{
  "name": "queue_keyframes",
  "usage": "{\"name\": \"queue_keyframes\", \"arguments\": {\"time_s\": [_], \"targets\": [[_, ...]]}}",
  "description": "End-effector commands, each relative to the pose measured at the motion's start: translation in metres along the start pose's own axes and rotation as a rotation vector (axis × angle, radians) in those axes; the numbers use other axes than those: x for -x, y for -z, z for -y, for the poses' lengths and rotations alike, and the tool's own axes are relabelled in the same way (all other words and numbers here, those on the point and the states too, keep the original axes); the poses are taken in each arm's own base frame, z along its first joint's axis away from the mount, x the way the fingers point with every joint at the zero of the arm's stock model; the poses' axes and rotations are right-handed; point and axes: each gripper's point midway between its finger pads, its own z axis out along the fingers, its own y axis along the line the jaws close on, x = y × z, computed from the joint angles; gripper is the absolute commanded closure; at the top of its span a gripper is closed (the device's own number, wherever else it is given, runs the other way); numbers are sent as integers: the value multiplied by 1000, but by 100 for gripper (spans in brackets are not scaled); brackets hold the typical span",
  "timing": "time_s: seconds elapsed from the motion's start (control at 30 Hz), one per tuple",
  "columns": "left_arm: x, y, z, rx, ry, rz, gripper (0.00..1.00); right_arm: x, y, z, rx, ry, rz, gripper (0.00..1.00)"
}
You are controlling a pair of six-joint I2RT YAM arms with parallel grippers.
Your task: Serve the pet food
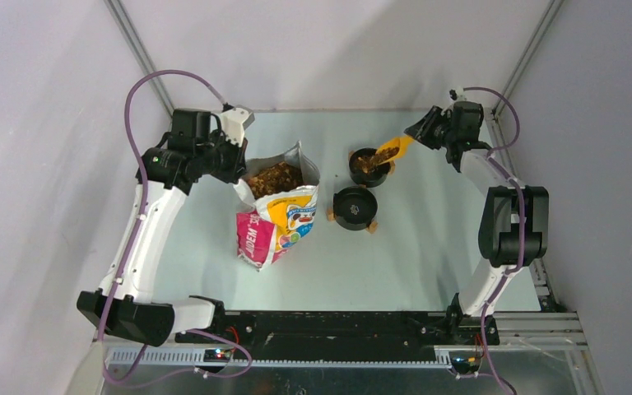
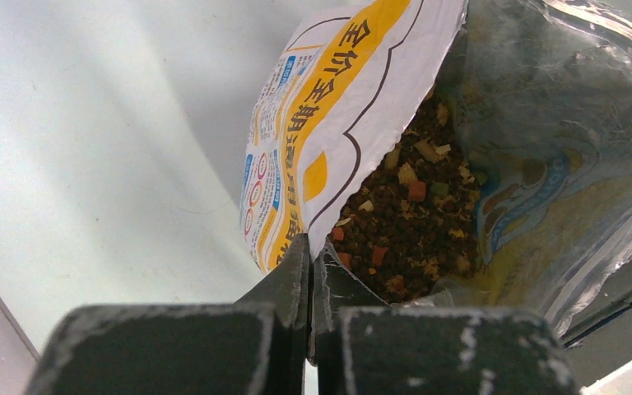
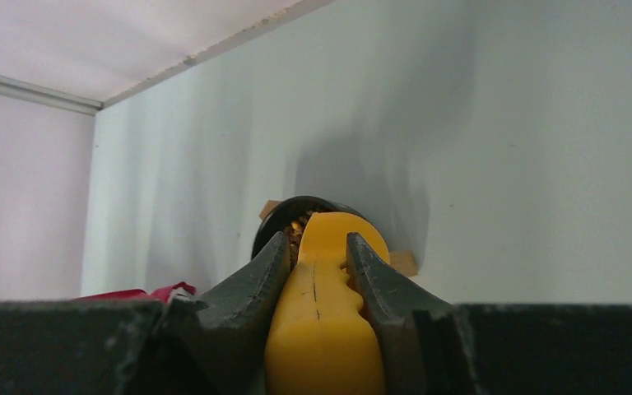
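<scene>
A pale grey-green table (image 1: 428,255) is boxed in by plain lilac walls (image 1: 329,49), with metal posts (image 1: 141,53) in the corners.

Top external view high over the near edge, looking down on the whole table (image 1: 428,263), left wrist view very near, facing into the open bag (image 2: 337,107) at pet food (image 2: 411,222), right wrist view low, sighting along the yellow scoop (image 3: 321,346) to a black bowl (image 3: 284,216) mid-frame, bag and bowl shared with the top view's centre

Yellow scoop (image 1: 396,148), black bowl (image 1: 338,206), brown pet food (image 2: 403,234)
</scene>
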Motion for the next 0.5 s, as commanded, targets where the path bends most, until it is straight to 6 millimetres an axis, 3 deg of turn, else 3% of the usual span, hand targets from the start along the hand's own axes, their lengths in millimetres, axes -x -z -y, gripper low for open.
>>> {"name": "queue_keyframes", "arguments": {"time_s": [0.0, 0.2, 0.47], "targets": [[24, 24, 14, -48, -13, 98, 100, 28, 12, -31, 32, 174, 83, 100], [22, 26, 15, -50, -17, 103, 100, 25, 17, -48, 56, 307, 85, 100], [21, 30, 19, -60, -18, 112, 100, 22, 30, -85, 73, 661, 120, 100]]}}
